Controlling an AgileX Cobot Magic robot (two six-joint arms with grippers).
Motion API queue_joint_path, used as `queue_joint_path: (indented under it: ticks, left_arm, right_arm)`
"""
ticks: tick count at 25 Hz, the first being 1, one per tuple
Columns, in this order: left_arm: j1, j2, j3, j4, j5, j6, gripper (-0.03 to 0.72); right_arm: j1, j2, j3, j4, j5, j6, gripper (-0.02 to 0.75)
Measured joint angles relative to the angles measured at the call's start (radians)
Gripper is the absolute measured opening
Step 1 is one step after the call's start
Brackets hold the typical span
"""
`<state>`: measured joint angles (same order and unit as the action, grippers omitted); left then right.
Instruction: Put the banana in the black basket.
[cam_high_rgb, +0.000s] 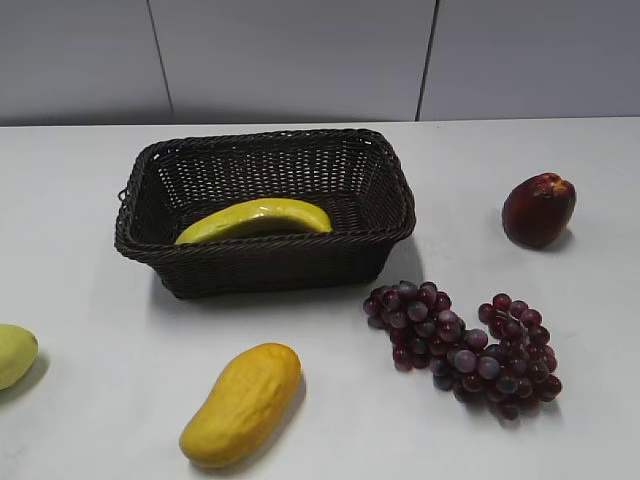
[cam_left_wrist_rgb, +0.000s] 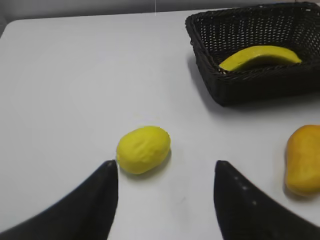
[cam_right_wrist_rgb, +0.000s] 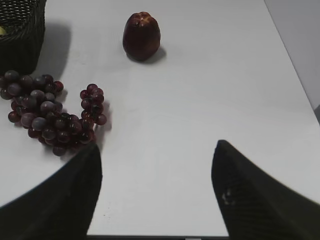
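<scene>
The banana, long, curved and yellow-green, lies inside the black basket near its front wall. It also shows in the left wrist view inside the basket. A corner of the basket shows in the right wrist view. My left gripper is open and empty above the table, well short of the basket. My right gripper is open and empty over bare table. Neither gripper shows in the exterior view.
An orange-yellow mango-like fruit lies in front of the basket. A pale green-yellow rounded fruit lies at the left edge, just ahead of the left jaws. Purple grapes and a dark red fruit lie at the right.
</scene>
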<state>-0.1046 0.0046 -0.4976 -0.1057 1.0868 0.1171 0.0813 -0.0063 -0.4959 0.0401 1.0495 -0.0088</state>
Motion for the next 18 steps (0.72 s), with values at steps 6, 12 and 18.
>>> queue_joint_path:
  ticks: [6, 12, 18]
  left_arm:
    - [0.0, -0.01, 0.0, 0.0, 0.001, 0.0, 0.592]
    - [0.0, -0.01, 0.0, 0.0, 0.001, 0.0, 0.592]
    - [0.0, -0.01, 0.0, 0.0, 0.001, 0.0, 0.592]
  right_arm:
    - [0.0, 0.0, 0.0, 0.0, 0.0, 0.0, 0.55]
    - [0.0, 0.0, 0.0, 0.0, 0.0, 0.0, 0.55]
    - [0.0, 0.0, 0.0, 0.0, 0.0, 0.0, 0.55]
